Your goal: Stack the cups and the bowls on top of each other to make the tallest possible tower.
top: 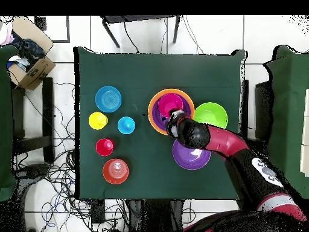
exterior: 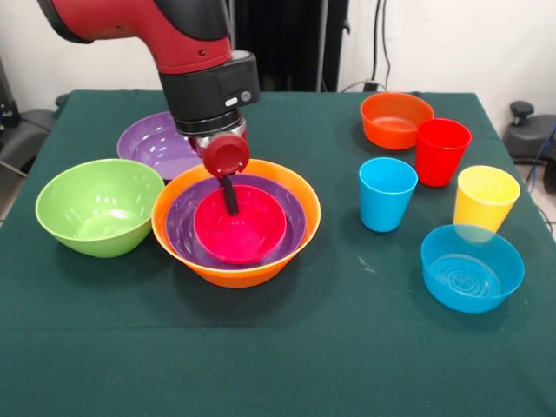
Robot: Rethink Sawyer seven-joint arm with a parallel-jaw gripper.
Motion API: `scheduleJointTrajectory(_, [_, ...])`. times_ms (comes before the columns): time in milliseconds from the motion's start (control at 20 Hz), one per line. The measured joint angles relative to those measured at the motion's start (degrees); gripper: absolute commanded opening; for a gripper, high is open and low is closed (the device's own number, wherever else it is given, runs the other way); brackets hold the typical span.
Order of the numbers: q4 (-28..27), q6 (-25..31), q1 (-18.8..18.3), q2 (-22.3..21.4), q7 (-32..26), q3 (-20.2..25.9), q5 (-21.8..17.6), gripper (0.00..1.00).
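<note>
Green cloth covers the table (exterior: 287,365). Gripper (exterior: 231,201) dips into the pink bowl (exterior: 252,236) nested in the tower (exterior: 300,228); whether its jaws are apart is unclear.

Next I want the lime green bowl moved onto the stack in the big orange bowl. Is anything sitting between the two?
Nothing visible does. The lime green bowl sits right beside the large orange bowl, with only bare table between. The gripper hangs over the pink-red bowl at the stack's centre, so it must clear out first.

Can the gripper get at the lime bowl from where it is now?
Probably yes. The lime bowl sits open and empty right beside the tower, where the gripper hangs over the pink-red bowl. Nothing stands between them.
</note>
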Motion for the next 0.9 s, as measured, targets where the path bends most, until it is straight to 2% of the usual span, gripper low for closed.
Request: scheduleJointTrajectory(900, [0.0,0.0,1.6,-1.7,0.0,-0.5,0.0,1.0])
